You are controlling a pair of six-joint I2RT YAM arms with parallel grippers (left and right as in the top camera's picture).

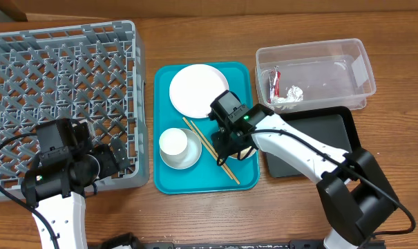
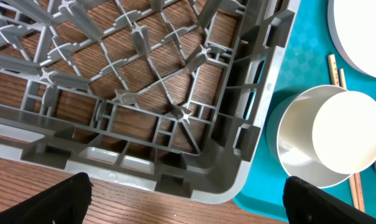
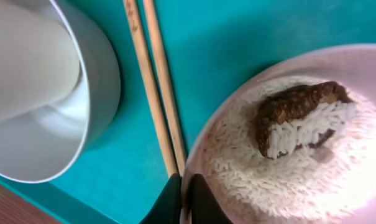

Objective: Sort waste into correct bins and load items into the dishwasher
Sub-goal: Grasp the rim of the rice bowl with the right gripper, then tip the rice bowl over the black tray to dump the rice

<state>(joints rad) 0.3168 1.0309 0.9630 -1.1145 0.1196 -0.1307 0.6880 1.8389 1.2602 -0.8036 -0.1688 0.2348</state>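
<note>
Wrapper (image 1: 276,82) lettering illegible, inside tub (image 1: 336,69)

There is one grey dish rack (image 1: 63,76), one teal tray (image 1: 195,181), one white plate (image 1: 195,90) and one white cup (image 1: 174,143). There are two bowls, a grey bowl (image 1: 191,160) and a pink bowl (image 3: 365,68), and two chopsticks (image 1: 202,140). One clear tub (image 1: 333,69) and one black tray (image 1: 329,128) make two bins. There is one napkin (image 1: 291,94), seemingly one wrapper (image 1: 276,81), and one brown scrap (image 3: 293,109). The rice (image 3: 268,180) is too many grains to count.
</note>
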